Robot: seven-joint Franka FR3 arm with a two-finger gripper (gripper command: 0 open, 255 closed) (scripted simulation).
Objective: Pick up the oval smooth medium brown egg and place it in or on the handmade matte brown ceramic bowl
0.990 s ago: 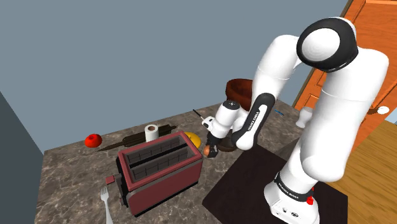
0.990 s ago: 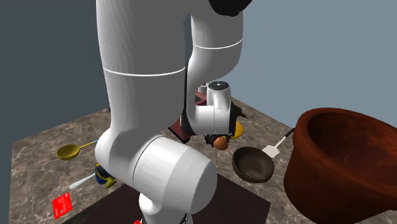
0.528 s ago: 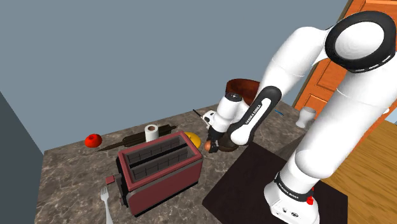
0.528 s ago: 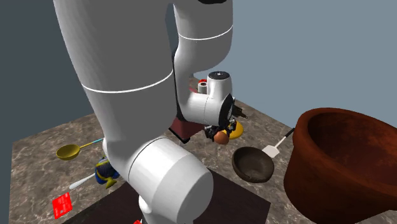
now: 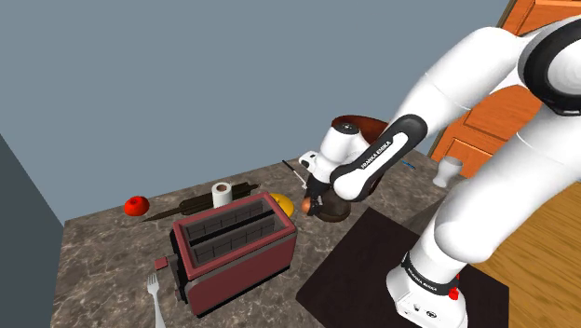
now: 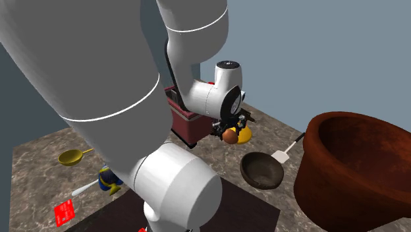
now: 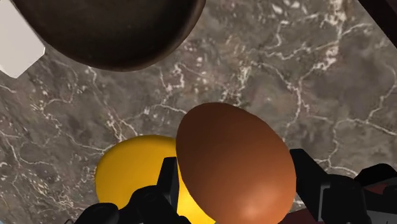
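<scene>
We are seeing the black gripper pinching a smooth, oval brown egg in the air above the veined stone counter, near a shallow dark bowl lying empty. The big, rough reddish-brown bowl is standing well apart.

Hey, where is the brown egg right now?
In the second exterior view the egg sits mid-frame, clasped in the tool above the counter, between the red toaster and the dark bowl.
</scene>
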